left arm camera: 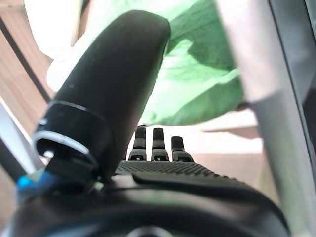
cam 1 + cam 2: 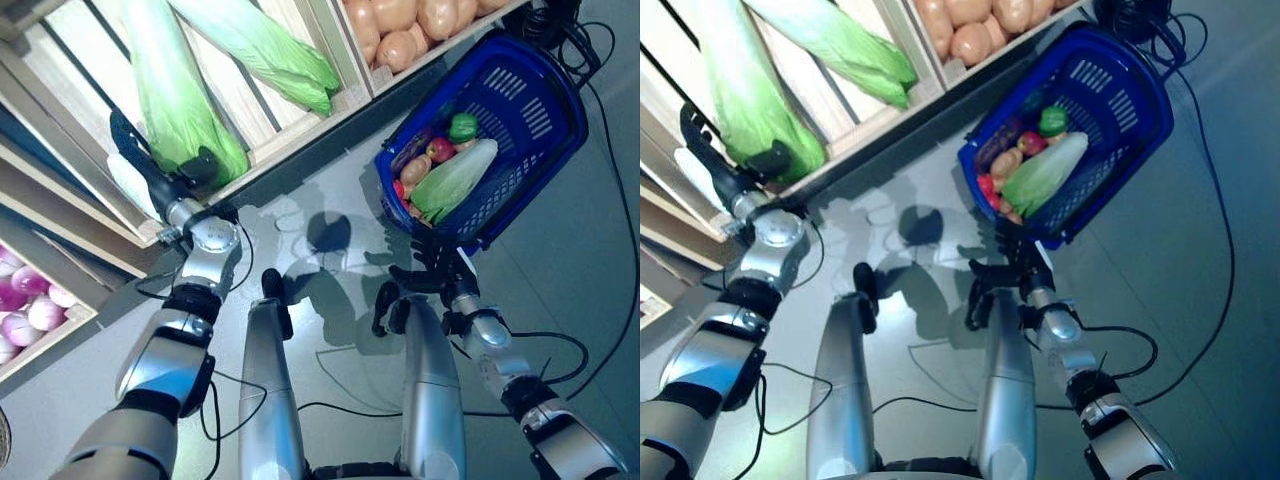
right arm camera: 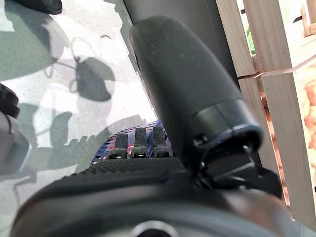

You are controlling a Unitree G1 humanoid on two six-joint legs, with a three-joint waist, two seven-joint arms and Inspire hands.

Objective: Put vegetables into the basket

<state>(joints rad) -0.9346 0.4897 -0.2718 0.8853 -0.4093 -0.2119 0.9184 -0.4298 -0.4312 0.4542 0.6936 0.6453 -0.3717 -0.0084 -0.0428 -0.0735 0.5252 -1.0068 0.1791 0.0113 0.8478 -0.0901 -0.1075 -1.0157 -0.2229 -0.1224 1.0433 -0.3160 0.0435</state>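
The blue plastic basket stands on the grey floor at the right, also in the right eye view. In it lie a long pale green cabbage, a green pepper, a red round vegetable, a dark purple one and a tan one. My left hand reaches into a wooden crate, open, its fingers straight beside a long green cabbage, which also shows in the left wrist view. My right hand is open just below the basket's near rim, fingers straight.
A wooden stand with slatted crates runs along the top and left. Its dark base meets the floor between the crate and the basket. Black cables lie on the floor right of the basket.
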